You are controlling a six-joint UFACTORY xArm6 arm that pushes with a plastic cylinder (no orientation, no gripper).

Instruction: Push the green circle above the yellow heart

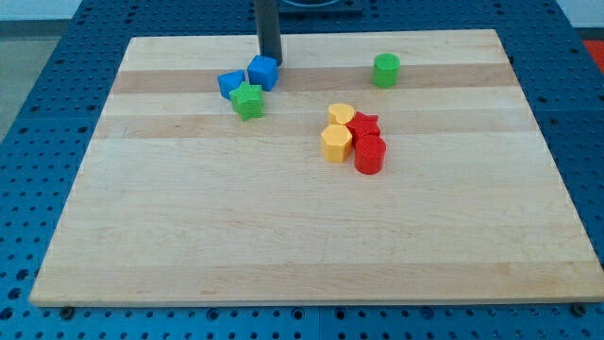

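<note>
The green circle (385,70) stands alone near the view's top right of the wooden board (302,236). The yellow heart (341,115) lies lower and to the left of it, in a tight cluster with a yellow hexagon (336,144), a red star (363,126) and a red cylinder (369,155). My tip (271,61) is at the view's top, left of centre, touching or just behind the top edge of a blue cube (263,73). It is far to the left of the green circle.
A second blue block (230,84) and a green star (248,101) sit beside the blue cube at the upper left. The board lies on a blue perforated table (38,94).
</note>
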